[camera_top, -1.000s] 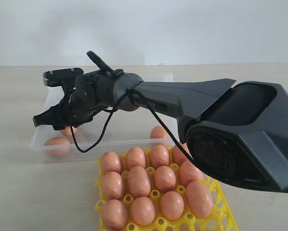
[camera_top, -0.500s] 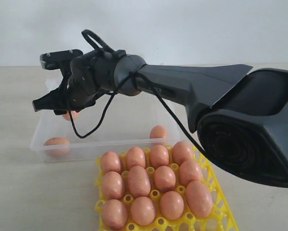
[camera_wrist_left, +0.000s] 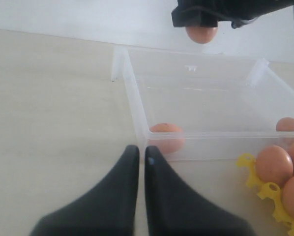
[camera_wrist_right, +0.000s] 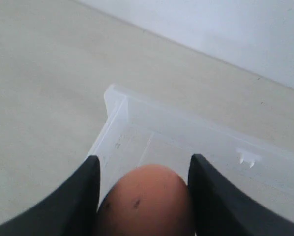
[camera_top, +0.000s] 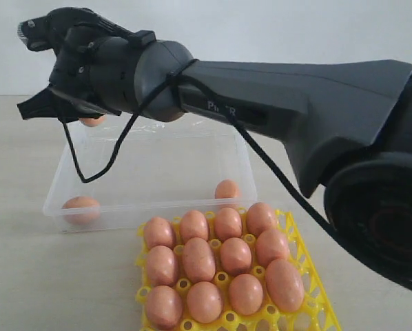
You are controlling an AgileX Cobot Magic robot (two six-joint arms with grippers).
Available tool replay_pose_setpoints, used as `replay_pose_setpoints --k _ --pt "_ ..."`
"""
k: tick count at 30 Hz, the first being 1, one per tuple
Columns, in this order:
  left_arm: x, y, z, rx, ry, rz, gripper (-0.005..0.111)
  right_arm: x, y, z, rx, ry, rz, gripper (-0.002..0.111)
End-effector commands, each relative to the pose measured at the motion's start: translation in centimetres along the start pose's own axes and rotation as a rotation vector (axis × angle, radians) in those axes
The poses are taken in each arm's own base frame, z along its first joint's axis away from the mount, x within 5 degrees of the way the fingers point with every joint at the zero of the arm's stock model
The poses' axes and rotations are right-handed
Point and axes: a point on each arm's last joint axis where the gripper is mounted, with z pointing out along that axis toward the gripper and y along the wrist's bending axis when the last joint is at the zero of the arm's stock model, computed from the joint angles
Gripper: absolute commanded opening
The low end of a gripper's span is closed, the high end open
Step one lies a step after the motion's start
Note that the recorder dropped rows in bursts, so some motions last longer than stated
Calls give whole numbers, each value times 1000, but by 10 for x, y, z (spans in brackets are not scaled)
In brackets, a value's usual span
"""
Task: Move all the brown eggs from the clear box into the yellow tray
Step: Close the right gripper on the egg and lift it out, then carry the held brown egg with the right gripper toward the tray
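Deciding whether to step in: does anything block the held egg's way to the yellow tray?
Nothing visible does. The right gripper holds the egg above the clear box; open air lies toward the yellow tray.

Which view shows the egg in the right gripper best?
The right wrist view: the held egg sits close up, clamped in the right gripper. The exterior view shows only a sliver beneath the gripper; the left wrist view shows just its lower half.

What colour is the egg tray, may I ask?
The tray is bright yellow; the exterior view shows it best.
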Motion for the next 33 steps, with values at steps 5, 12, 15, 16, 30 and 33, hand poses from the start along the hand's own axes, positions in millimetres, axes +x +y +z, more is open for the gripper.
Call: replay_pose_setpoints --k 5,12,15,16,30,33 --pt "1 0 1 0 1 8 4 9 10 -72 38 -248 15 0" --pt "1 0 1 0 1 8 4 50 -37 -150 -20 -295 91 0" --pt "1 0 1 0 1 8 4 87 -71 -190 -48 -230 -18 0" --pt "1 0 1 0 1 8 4 96 -78 -196 -54 -217 -25 0" --pt "1 0 1 0 1 8 4 119 -152 -252 403 -256 -709 0" --pt "1 0 1 0 1 8 4 112 -175 -265 699 -165 -651 0"
